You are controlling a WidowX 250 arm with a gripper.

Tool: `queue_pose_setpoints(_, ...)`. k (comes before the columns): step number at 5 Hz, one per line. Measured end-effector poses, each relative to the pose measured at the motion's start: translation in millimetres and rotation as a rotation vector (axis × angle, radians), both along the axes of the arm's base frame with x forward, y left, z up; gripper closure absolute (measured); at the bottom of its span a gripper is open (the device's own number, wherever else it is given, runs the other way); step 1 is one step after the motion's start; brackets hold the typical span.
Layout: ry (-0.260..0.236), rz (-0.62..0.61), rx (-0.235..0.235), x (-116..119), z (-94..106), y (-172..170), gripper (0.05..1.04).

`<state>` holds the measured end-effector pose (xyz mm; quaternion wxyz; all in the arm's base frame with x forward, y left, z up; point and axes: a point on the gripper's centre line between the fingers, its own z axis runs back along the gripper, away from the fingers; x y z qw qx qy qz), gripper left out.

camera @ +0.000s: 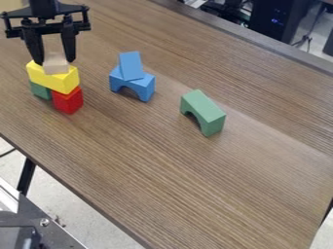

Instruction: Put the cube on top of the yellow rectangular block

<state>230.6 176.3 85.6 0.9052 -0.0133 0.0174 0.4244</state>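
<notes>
At the upper left, the gripper hangs straight down with its two fingers closed against opposite sides of a pale wooden cube. The cube is right at the top face of the yellow rectangular block, near its middle; whether it bears its weight there I cannot tell. Under the yellow block stand a red block at its right end and a green block at its left end.
Right of the stack, a blue arch block carries a tilted blue block. A green arch block stands farther right on the wooden table. The table's front edge runs diagonally below the stack.
</notes>
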Motion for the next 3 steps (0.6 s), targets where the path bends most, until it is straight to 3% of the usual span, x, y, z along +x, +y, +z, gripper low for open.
queue_pose_setpoints(1,-0.008,-0.009,0.01,1.4,-0.4,1.1,0.168)
queue_pose_setpoints(2,-0.052,-0.037,0.069,3.9,20.5,-3.0,0.082)
queue_pose_setpoints(3,-0.073,-0.102,0.11,12.8,36.1,-20.0,0.084)
